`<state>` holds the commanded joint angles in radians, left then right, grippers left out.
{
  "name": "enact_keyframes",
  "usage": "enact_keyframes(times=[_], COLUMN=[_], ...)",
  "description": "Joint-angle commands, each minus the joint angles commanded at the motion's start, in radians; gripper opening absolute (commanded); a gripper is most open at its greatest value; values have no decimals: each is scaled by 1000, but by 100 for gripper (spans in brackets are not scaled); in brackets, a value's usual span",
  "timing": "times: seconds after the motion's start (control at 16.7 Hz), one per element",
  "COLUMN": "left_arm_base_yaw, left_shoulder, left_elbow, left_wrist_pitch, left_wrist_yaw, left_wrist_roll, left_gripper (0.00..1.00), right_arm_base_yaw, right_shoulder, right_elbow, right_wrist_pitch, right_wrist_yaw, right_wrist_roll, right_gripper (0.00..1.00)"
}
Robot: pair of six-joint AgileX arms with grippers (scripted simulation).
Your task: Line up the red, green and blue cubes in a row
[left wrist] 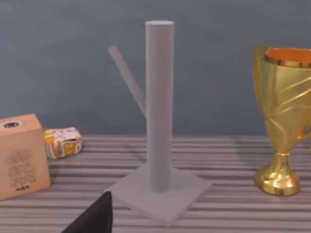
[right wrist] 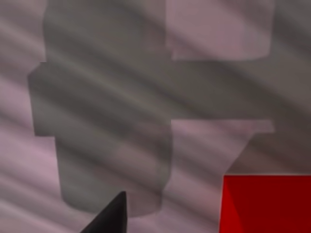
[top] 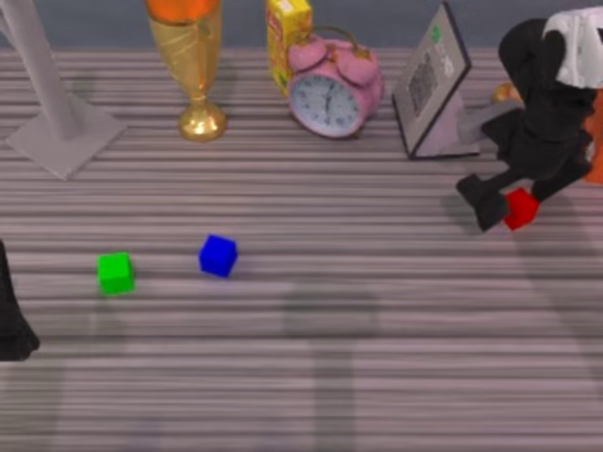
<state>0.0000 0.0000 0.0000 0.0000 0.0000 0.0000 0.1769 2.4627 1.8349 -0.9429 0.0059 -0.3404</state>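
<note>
Reaching in from the far right, right gripper (top: pixel 504 205) sits at the red cube (top: pixel 519 208). One dark finger (top: pixel 482 201) shows on the cube's left; the cube is clear of it, and the other finger is hidden, so cannot tell how far the jaws are open.

Green cube (top: pixel 116 273) and blue cube (top: pixel 218 255) lie on the left half of the table (top: pixel 377 377), near each other but apart, blue slightly farther back. Wide bare striped surface lies between them and the red cube, and all along the near edge.

Far edge is crowded: grey stand (top: pixel 57 113), gold trophy (top: pixel 193 66), yellow box (top: pixel 288 38), pink clock (top: pixel 332 87), tilted grey plaque (top: pixel 435 80).

Left gripper (top: pixel 14 325) is parked at the left edge, near side; jaws not readable.

Left wrist view alone shows a tan box (left wrist: pixel 19 158) and a small yellow pack (left wrist: pixel 62 142) beside the stand. Right wrist view alone shows the red cube close up, over a blocky shadow.
</note>
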Motion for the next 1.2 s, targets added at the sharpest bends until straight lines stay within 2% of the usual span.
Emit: enact_keyframes(times=[0.36,0.84,0.9,1.2], left_arm_base_yaw=[0,0,0,0], left_shoulder=[0,0,0,0], left_elbow=[0,0,0,0], left_wrist_pitch=[0,0,0,0], left_wrist_yaw=[0,0,0,0], left_wrist_roll=[0,0,0,0], left_gripper=[100,100,100,100], right_arm_base_yaw=[0,0,-1,3], right_shoulder=[0,0,-42,-73], right_elbow=[0,0,8,88], right_wrist_pitch=[0,0,-16,-129], right_wrist_yaw=[0,0,-12,-15], right_wrist_roll=[0,0,9,8], right_gripper=[2,0,0,0])
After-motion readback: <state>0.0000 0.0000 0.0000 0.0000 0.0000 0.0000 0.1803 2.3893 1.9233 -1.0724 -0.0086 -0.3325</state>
